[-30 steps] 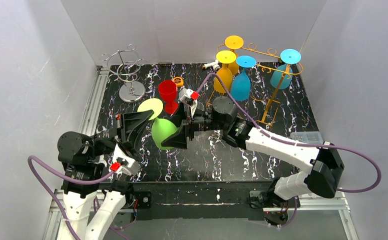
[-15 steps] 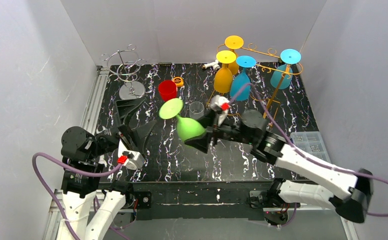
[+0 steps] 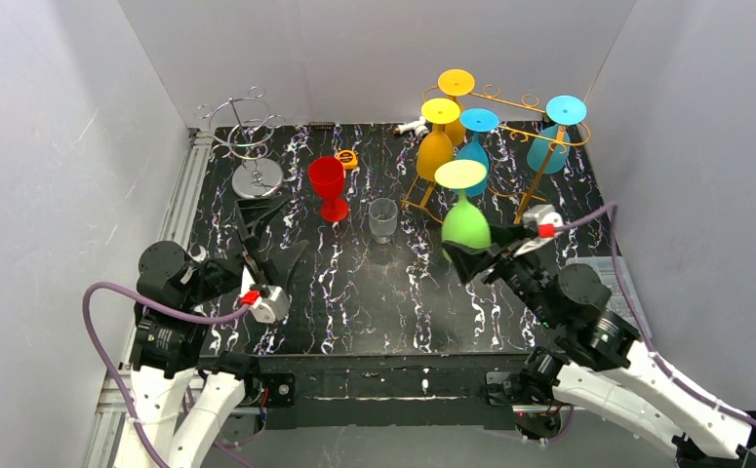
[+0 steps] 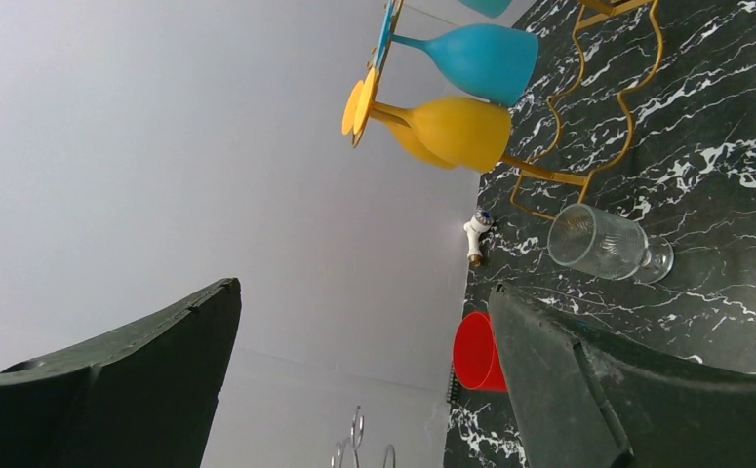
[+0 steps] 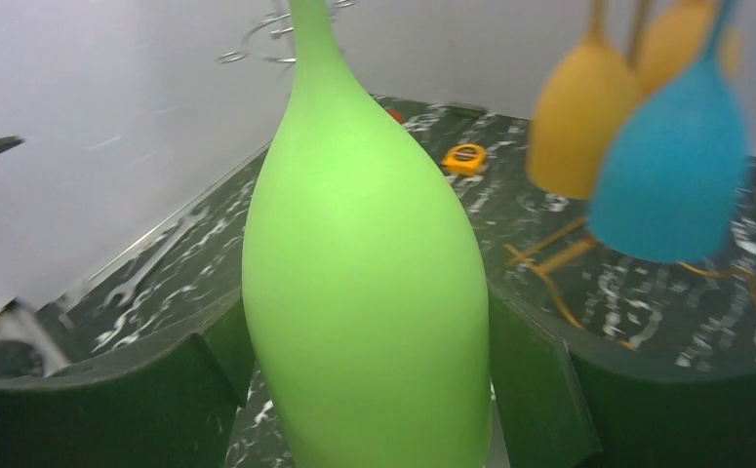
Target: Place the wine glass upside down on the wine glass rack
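A green wine glass (image 3: 464, 226) hangs upside down, base (image 3: 460, 174) on top, with my right gripper (image 3: 473, 255) shut on its bowl. In the right wrist view the bowl (image 5: 369, 292) fills the gap between both fingers (image 5: 588, 390). It is held in the air just in front of the gold wine glass rack (image 3: 533, 195), which carries yellow glasses (image 3: 436, 151) and blue glasses (image 3: 549, 146) upside down. My left gripper (image 3: 274, 234) stands open and empty at the left of the table, seen as wide-apart fingers (image 4: 598, 390) in its wrist view.
A red wine glass (image 3: 328, 185) and a clear glass (image 3: 382, 219) stand mid-table. A silver wire rack (image 3: 252, 146) stands at the back left. A small orange tape measure (image 3: 347, 158) lies behind the red glass. A clear plastic box (image 3: 603, 273) sits at the right edge.
My left gripper let go of the green glass, opened and sank a little. My right arm carried the glass rightward to the gold rack and kept it base-up.
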Controlling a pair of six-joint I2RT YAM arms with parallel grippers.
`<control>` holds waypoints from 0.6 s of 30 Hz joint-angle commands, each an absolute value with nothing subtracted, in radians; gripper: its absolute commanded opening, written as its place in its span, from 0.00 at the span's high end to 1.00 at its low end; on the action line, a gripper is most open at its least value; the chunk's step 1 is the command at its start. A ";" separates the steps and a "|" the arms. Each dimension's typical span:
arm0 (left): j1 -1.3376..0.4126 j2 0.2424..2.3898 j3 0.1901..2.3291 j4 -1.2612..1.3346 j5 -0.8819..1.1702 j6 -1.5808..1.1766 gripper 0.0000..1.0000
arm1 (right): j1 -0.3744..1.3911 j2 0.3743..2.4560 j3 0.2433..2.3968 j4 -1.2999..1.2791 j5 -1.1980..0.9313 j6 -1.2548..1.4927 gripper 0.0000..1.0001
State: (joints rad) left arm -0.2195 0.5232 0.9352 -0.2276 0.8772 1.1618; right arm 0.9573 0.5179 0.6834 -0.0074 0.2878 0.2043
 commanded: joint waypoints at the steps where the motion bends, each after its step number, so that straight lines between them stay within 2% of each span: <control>1: -0.218 0.553 0.918 -0.138 0.848 1.079 0.02 | 0.956 0.436 0.712 -0.116 0.531 0.175 0.70; 6: -0.218 0.590 0.892 -0.073 0.845 1.047 0.02 | 0.956 0.415 0.748 -0.243 0.673 0.171 0.73; 9: -0.218 0.600 0.864 -0.032 0.861 1.043 0.02 | 0.956 0.419 0.706 -0.226 0.783 0.172 0.74; 18: -0.218 0.653 0.827 0.061 0.855 1.043 0.02 | 0.956 0.494 0.619 -0.093 0.925 0.176 0.74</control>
State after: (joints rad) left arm -0.2195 0.6292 0.8379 -0.0147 0.8490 1.0573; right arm 0.9558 0.4500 0.6285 -0.2207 0.8131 0.1802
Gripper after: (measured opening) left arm 0.981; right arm 0.853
